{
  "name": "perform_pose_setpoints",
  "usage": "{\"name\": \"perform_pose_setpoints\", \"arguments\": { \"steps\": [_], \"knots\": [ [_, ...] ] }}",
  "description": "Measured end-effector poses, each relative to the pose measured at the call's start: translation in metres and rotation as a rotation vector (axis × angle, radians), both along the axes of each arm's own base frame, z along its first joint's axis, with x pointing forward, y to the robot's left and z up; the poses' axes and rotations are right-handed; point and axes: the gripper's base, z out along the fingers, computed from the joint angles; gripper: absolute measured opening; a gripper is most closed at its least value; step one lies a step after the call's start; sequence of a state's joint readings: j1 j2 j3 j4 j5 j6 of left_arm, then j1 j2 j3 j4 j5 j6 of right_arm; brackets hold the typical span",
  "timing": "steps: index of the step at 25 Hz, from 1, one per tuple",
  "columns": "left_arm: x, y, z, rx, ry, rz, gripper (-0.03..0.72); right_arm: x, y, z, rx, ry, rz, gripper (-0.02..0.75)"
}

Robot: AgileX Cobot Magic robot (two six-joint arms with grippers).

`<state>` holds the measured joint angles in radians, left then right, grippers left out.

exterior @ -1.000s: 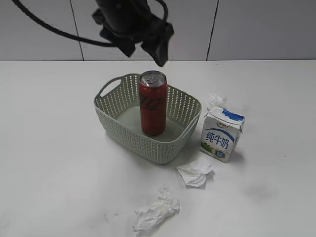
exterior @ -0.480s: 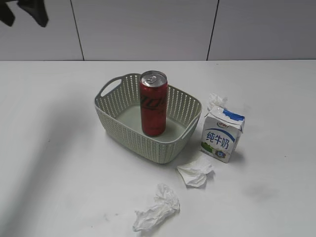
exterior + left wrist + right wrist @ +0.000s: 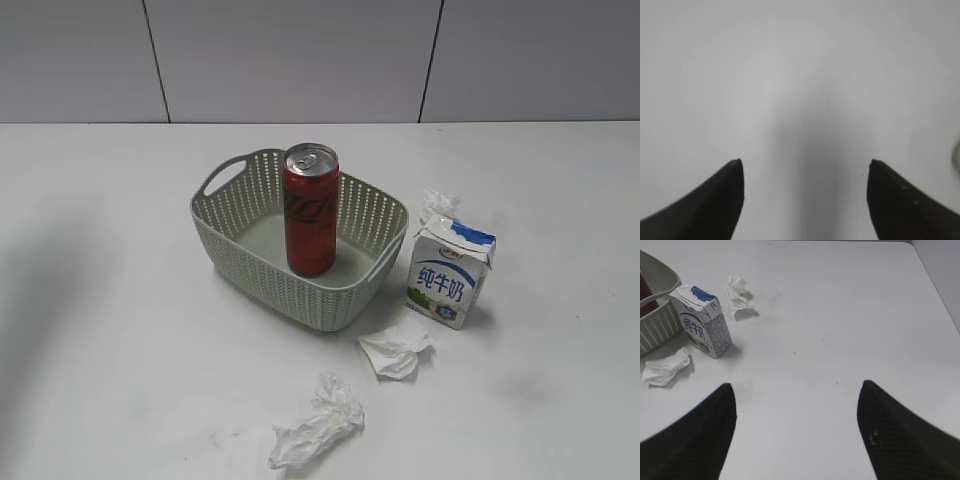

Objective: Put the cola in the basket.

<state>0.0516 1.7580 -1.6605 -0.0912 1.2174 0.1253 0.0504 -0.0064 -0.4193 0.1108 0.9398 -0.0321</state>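
The dark arm that hung over the basket a second ago, and had slid to the upper left corner half a second ago, is now gone from the exterior view; only a faint shadow lies on the white table [image 3: 110, 350] at the left. Nothing else has shifted. The tall slim red cola can [image 3: 310, 210] with its silver top stands upright inside the pale green perforated plastic basket [image 3: 255, 275], touching no gripper. Just right of the basket stands the blue-and-white milk carton [image 3: 450, 272], with crumpled white tissues [image 3: 395, 350] around it.

The left gripper [image 3: 805, 162] hangs over bare table, its dark fingers spread wide with nothing between them — the can is not in its view. The right gripper [image 3: 796, 385] is likewise spread and empty, well apart from the basket, whose rim shows at its view's left edge beside the carton.
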Motion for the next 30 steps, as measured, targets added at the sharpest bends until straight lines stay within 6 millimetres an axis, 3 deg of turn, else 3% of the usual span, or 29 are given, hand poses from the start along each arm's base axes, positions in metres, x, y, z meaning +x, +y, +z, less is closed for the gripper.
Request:
{"name": "perform_pose_setpoints", "arguments": {
  "steps": [5,11,21,25,30],
  "knots": [
    [-0.051,-0.003,-0.003,-0.003,0.051,0.0,0.581,0.0,0.0,0.0,0.0,0.0,0.0,0.572],
    [-0.135,-0.007,-0.01,-0.005,0.077,0.0,0.581,0.0,0.0,0.0,0.0,0.0,0.0,0.572],
    [-0.257,-0.012,-0.03,0.017,-0.121,0.007,0.58,0.0,0.0,0.0,0.0,0.0,0.0,0.572],
    [-0.295,-0.014,-0.041,0.023,-0.225,0.007,0.58,0.0,0.0,0.0,0.0,0.0,0.0,0.572],
    [-0.329,-0.015,-0.048,0.034,-0.372,0.009,0.578,0.0,0.0,0.0,0.0,0.0,0.0,0.572]
  ]
}}
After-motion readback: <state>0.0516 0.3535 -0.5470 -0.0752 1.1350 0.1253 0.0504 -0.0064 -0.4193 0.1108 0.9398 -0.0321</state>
